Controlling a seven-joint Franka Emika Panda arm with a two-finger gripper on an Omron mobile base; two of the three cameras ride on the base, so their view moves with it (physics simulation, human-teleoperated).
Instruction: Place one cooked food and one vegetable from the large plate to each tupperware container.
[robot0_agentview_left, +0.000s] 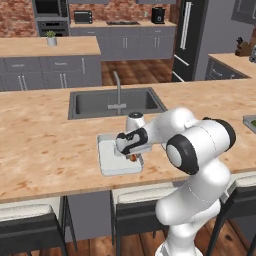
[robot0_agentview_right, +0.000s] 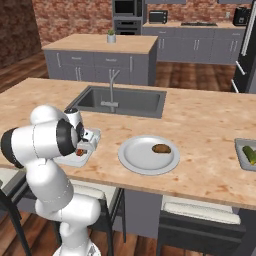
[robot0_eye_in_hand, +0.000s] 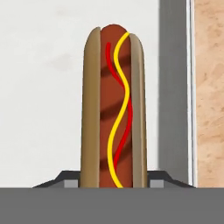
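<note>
Pale grey tupperware container (robot0_agentview_left: 107, 162) lies beneath the pincer (robot0_eye_in_hand: 113, 186), clenched on a hot dog (robot0_eye_in_hand: 113, 109) (unreleased); large plate (robot0_agentview_right: 135, 157) retains one browned item (robot0_agentview_right: 161, 148); far container (robot0_agentview_right: 242, 156) holds greens (robot0_agentview_right: 250, 154).

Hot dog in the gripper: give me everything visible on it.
The hot dog is a brown sausage in a tan split bun, with wavy red and yellow sauce lines and dark grill marks. The shut gripper holds one end, over the pale floor of the near tupperware container. Whether it touches that floor is unclear.
</note>
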